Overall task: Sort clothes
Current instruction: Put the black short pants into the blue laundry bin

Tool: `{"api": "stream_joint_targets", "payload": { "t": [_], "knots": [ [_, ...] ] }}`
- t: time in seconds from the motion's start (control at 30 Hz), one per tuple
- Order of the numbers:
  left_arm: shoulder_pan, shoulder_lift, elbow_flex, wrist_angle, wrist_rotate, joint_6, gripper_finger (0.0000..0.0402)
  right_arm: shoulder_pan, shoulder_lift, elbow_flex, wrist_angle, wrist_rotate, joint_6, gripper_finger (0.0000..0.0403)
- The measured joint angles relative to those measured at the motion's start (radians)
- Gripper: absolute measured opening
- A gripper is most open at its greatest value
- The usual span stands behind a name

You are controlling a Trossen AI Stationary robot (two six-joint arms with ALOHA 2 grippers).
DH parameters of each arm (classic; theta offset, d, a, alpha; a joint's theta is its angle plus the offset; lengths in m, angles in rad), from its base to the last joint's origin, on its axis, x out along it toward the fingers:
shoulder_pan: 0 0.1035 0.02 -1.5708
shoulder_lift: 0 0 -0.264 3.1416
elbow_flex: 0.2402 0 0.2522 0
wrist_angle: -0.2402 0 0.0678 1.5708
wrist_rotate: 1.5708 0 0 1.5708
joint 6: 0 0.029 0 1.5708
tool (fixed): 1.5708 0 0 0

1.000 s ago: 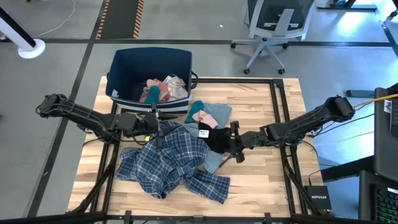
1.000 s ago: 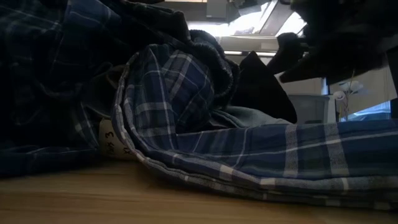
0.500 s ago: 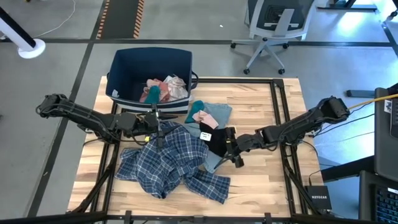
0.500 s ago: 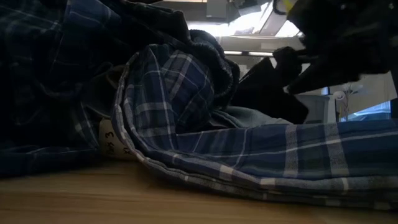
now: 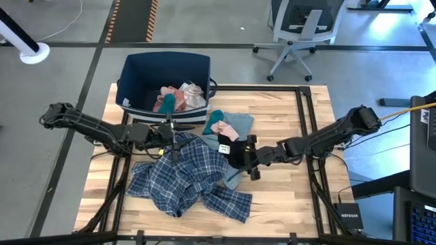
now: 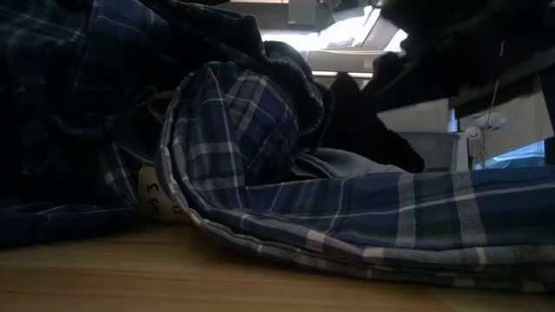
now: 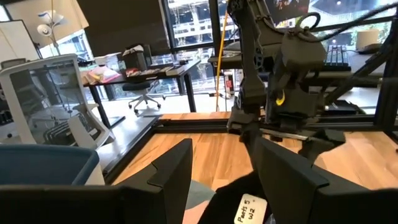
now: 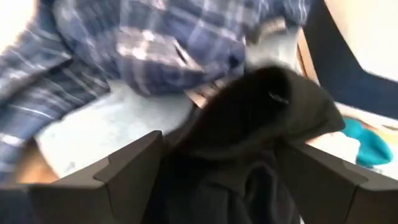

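A large blue-white plaid shirt (image 5: 184, 180) lies crumpled on the table's near left. A small black item (image 5: 235, 153) with a white tag (image 5: 225, 146) rests on a light grey-blue garment (image 8: 118, 124) beside it. A teal piece (image 5: 216, 121), a pink piece (image 5: 223, 128) and more grey-blue cloth (image 5: 240, 124) lie farther back. My right gripper (image 8: 224, 180) is open, slanting down from the right, with a finger on either side of the black item (image 8: 249, 124). My left gripper (image 5: 174, 138) hangs open and level above the plaid shirt's far edge, nothing between its fingers (image 7: 168, 180). My right gripper's fingers (image 8: 124, 168) stand on either side of the black item's right part; whether they touch it I cannot tell. My left gripper touches nothing.
A dark blue fabric bin (image 5: 136, 75) stands at the table's far left, with pink, white and teal pieces (image 5: 180, 97) inside. Black frame rails (image 5: 303, 109) run along the table's edges. Bare wood (image 5: 279, 116) shows at the far right.
My right gripper has moved toward the table's left, over the black item's right edge, and has rolled a little. Its fingers stay open. The black item has shifted a little; the other clothes have kept their places.
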Motion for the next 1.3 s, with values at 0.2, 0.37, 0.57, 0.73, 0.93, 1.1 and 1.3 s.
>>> {"api": "stream_joint_targets", "payload": {
  "t": [0.2, 0.37, 0.57, 0.73, 0.93, 1.1, 1.3],
  "knots": [
    [0.000, 0.000, 0.000, 0.001, 0.000, 0.000, 0.0169, 0.003, 0.083, 0.000, 0.098, 0.014, -0.003, 0.0326],
    [0.000, 0.000, 0.000, 0.003, 0.000, 0.000, 0.0169, 0.002, 0.085, 0.009, 0.079, -0.039, -0.007, 0.0326],
    [0.000, 0.000, 0.000, 0.003, 0.000, 0.000, 0.0169, 0.002, 0.063, 0.074, 0.029, -0.115, -0.003, 0.0326],
    [0.000, 0.000, 0.000, 0.004, 0.000, -0.001, 0.0169, 0.003, 0.078, 0.085, 0.014, 0.041, -0.020, 0.0326],
    [0.000, 0.000, 0.000, 0.002, 0.000, 0.002, 0.0168, 0.003, 0.134, 0.085, 0.008, 0.118, -0.053, 0.0326],
    [0.000, 0.000, 0.000, 0.003, 0.000, 0.003, 0.0169, 0.002, 0.151, 0.085, -0.027, 0.161, -0.115, 0.0326],
    [0.000, 0.000, 0.000, 0.003, 0.000, 0.003, 0.0169, 0.002, 0.151, 0.085, -0.022, 0.158, -0.140, 0.0285]
  ]
}}
